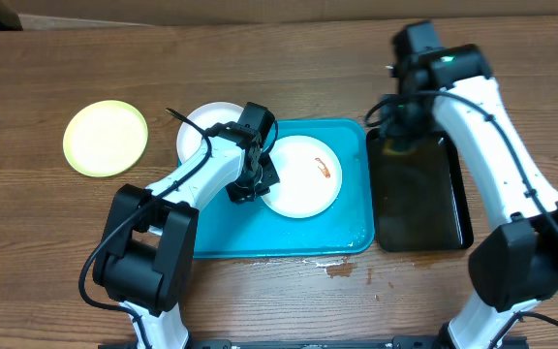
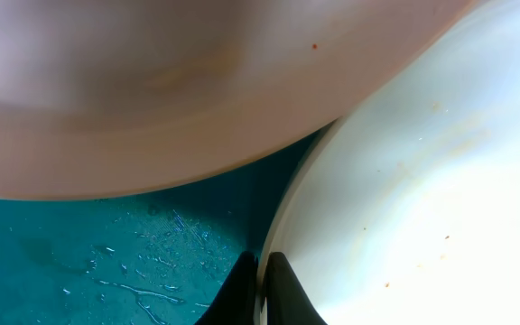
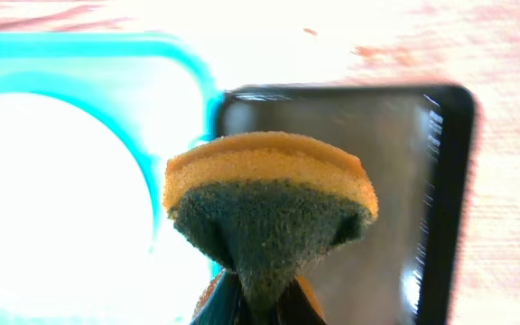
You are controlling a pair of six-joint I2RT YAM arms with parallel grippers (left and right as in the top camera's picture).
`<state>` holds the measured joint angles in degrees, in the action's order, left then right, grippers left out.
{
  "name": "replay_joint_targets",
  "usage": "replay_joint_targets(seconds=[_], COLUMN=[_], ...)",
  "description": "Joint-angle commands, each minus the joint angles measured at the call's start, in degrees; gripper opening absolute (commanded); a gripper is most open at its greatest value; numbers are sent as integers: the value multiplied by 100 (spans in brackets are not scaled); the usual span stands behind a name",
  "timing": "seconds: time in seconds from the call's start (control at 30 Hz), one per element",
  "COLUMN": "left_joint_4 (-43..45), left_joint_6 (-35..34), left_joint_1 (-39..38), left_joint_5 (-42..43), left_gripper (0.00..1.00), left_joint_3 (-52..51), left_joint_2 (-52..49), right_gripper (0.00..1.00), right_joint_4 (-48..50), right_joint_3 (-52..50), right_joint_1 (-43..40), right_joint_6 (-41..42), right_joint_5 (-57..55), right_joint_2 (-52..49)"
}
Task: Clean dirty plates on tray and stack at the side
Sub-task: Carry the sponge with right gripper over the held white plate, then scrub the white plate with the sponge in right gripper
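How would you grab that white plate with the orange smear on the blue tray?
Pinch the white plate by its raised rim at the left edge: it lies flat in the tray, leaving only the rim to pinch. The left gripper grips there.

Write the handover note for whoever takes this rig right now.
Left end effector: shut on the rim of the smeared white plate, which lies in the blue tray.
Right end effector: shut on a sponge, over the black tray.
Other white plate: at the tray's far-left corner. Green-rimmed plate: on the table, left of it.
Done: nothing stacked. To do: wipe the smear, stack all three.
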<state>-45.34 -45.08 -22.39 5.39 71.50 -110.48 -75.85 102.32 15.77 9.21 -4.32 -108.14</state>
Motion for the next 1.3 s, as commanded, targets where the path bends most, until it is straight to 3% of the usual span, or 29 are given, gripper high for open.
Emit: replay_joint_targets(seconds=[0.0,0.37,1.07,1.27], left_joint_4=[0,11,-4,-4], left_joint_6=[-125,-122,-120,-122], left_joint_1=[24,24,24,24], left_joint_5=[-85,-87,-85,-85], left_gripper=[4,4,4,4], left_joint_3=[-9,-9,-9,-9], left_joint_2=[-98,-98,-98,-98], right_gripper=[4,4,4,4], right_joint_4=[114,776,1220,1414], right_joint_3=[28,-111,-133,-468], right_joint_1=[509,1878,1725,1698], right_joint_6=[-70,-26,107,105], right_joint_5=[-33,-2061,-1458,-713], right_joint_2=[57,-848,-2076,-2173])
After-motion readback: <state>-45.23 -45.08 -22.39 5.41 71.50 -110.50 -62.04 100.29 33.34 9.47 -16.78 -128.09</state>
